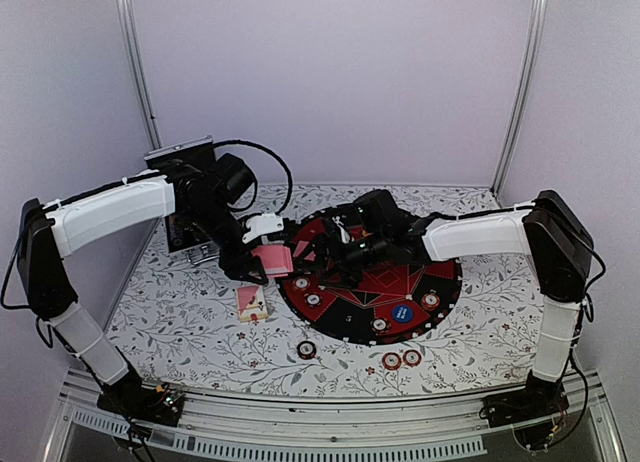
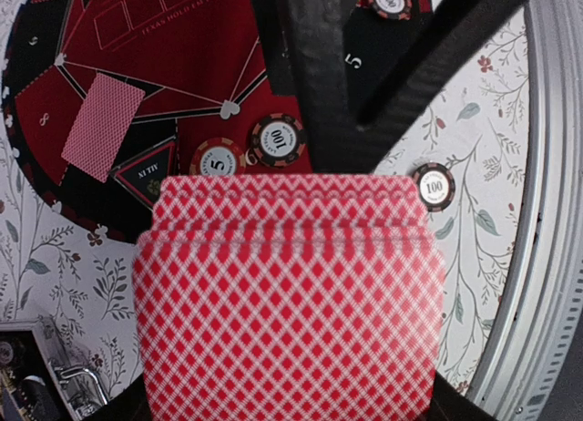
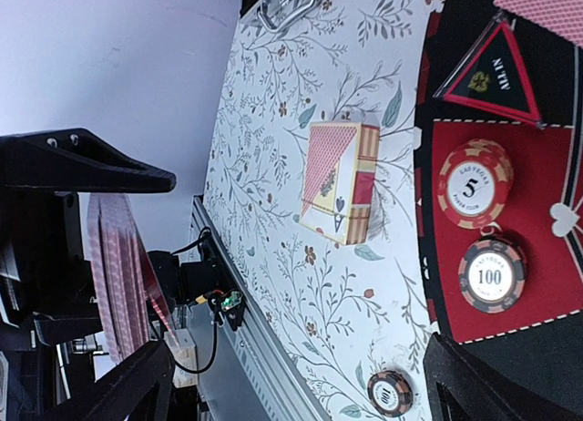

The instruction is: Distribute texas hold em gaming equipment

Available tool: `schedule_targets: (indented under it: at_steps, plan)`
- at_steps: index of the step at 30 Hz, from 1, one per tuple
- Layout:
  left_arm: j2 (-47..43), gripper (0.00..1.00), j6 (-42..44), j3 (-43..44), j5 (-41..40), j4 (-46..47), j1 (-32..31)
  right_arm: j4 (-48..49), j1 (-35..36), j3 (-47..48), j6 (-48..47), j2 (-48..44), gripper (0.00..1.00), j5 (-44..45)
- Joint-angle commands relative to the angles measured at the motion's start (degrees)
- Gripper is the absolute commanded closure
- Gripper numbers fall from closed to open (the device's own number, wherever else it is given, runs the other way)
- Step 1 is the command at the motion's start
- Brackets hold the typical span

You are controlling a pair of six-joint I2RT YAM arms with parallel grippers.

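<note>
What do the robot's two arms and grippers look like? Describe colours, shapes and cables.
Both the left arm and right arm have white, rounded tubular links joined by bulky black joints. The left gripper and right gripper are black, two-fingered. A thin black cable loops above the left wrist.

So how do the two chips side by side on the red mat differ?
The chip marked 5 has a red and cream rim; the chip marked 100 has a dark brown one. The 5 chip lies nearer the triangular marker than the 100 chip. Both are round and lie flat.
</note>
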Motion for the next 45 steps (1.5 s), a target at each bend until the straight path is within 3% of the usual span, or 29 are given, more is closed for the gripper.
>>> schedule_targets:
  at_steps: [1, 10, 22, 30, 45]
  plan:
    - [0.2, 1.00, -0.3, 1.9, 1.2, 0.2, 0.3, 6.8, 0.9, 2.9, 3.5, 2.1, 0.01, -3.0]
    - [0.1, 1.00, -0.3, 1.4, 1.1, 0.0, 0.3, 9.5, 0.9, 1.1, 5.5, 1.8, 0.01, -4.2]
    - [-0.3, 1.00, -0.3, 1.4, 1.2, -0.2, 0.3, 1.8, -2.3, -3.1, 3.6, -1.2, 0.01, -0.2]
    - [-0.2, 1.00, -0.4, 1.4, 1.4, -0.2, 0.2, 8.1, -2.9, -4.1, 4.1, -4.8, 0.01, -3.7]
    - [0.0, 1.00, -0.7, 2.3, 1.6, -0.3, 0.1, 16.1, 0.5, 3.1, 9.6, 3.5, 0.01, -9.1]
